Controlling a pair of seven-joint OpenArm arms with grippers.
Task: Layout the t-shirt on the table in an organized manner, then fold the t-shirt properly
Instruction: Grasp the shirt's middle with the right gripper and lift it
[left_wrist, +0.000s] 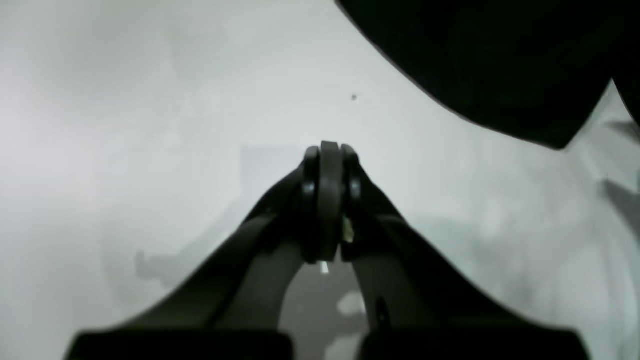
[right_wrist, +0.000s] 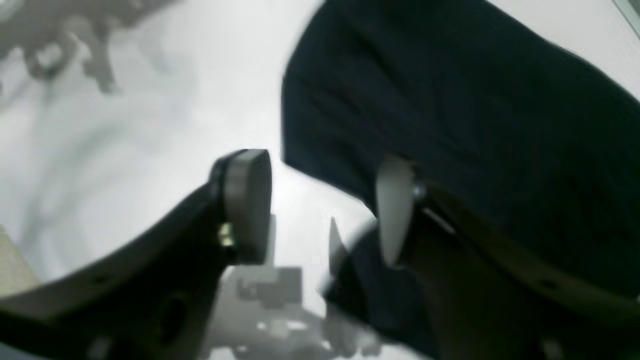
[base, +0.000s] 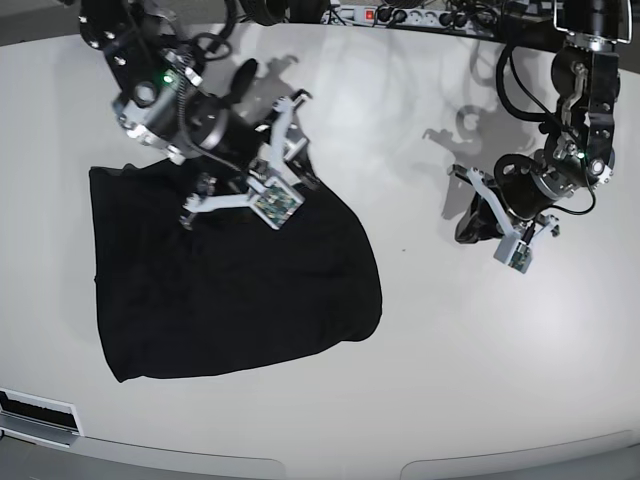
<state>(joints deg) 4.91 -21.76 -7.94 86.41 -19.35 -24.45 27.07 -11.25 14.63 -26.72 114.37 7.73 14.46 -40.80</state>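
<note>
The black t-shirt (base: 220, 280) lies loosely spread, with some rumples, on the left half of the white table (base: 450, 380). My right gripper (base: 245, 165) is open at the shirt's far right edge. In the right wrist view the right gripper (right_wrist: 320, 210) has one finger (right_wrist: 395, 210) over the t-shirt (right_wrist: 450, 100) and the other over bare table (right_wrist: 125, 125). I cannot tell if it touches the fabric. My left gripper (base: 465, 230) is shut and empty over bare table, well right of the shirt. In the left wrist view the left gripper (left_wrist: 330, 150) points at the table (left_wrist: 150, 100), with the t-shirt (left_wrist: 500, 65) at the upper right.
A power strip (base: 400, 15) and cables lie along the table's back edge. A grey fitting (base: 35, 415) sits at the front left corner. The table's rounded front edge (base: 340, 465) runs along the bottom of the base view.
</note>
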